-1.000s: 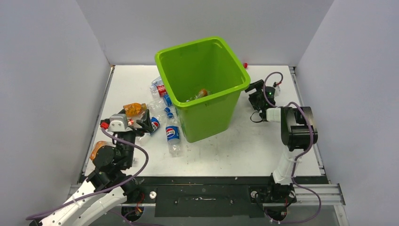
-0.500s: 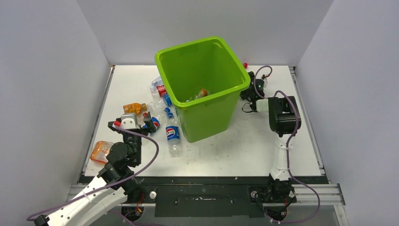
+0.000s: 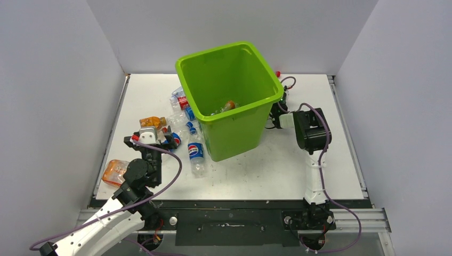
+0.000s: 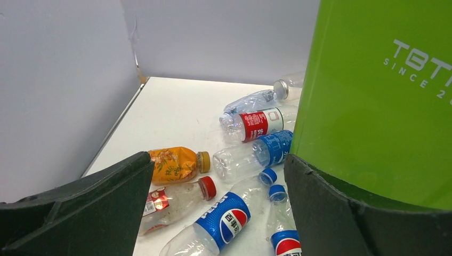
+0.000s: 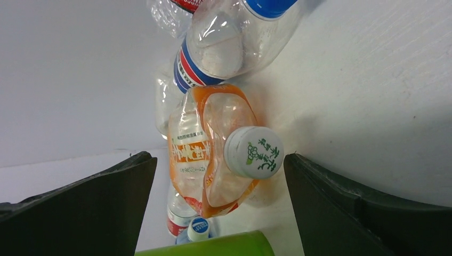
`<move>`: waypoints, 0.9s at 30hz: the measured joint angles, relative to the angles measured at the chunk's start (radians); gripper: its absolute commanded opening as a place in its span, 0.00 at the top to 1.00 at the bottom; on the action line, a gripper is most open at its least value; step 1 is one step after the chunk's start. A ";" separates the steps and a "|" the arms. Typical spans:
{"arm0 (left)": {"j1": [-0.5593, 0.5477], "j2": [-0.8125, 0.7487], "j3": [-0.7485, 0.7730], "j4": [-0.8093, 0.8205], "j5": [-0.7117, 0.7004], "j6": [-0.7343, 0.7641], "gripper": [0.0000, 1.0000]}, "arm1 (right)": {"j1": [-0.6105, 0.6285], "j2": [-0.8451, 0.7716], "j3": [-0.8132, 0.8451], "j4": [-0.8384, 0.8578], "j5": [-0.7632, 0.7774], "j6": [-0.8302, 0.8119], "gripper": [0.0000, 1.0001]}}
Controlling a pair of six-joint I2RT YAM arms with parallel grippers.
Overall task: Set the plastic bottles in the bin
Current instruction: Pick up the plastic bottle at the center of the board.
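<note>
My left pincer [image 4: 217, 170] is spread before Pepsi bottles [image 4: 226, 218] on the tabletop [image 4: 181, 112] beside the lime-green bin [image 4: 373, 106]; my right pincer [image 5: 219, 165], spread too, frames a crumpled orange bottle [image 5: 192, 152].

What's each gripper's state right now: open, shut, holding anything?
Left gripper: open, holding nothing.
Right gripper: open, holding nothing; an orange bottle shows in the gap between its fingers, not gripped.
</note>
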 measured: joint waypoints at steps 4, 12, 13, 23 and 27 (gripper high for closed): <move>0.004 0.000 0.000 0.000 0.000 0.001 0.09 | 0.000 0.027 0.003 0.064 0.010 0.069 0.14; 0.008 0.000 0.000 0.001 0.001 0.005 0.09 | -0.003 0.085 0.027 0.133 0.033 0.150 0.41; 0.010 0.000 0.000 0.001 0.001 0.006 0.09 | -0.003 0.090 0.030 0.135 0.034 0.154 0.45; 0.018 -0.003 0.000 0.001 0.010 0.005 0.09 | -0.003 0.100 -0.006 0.155 0.058 0.161 0.95; 0.019 -0.022 0.000 0.001 0.013 0.004 0.09 | -0.008 0.070 -0.064 0.182 0.059 0.158 0.95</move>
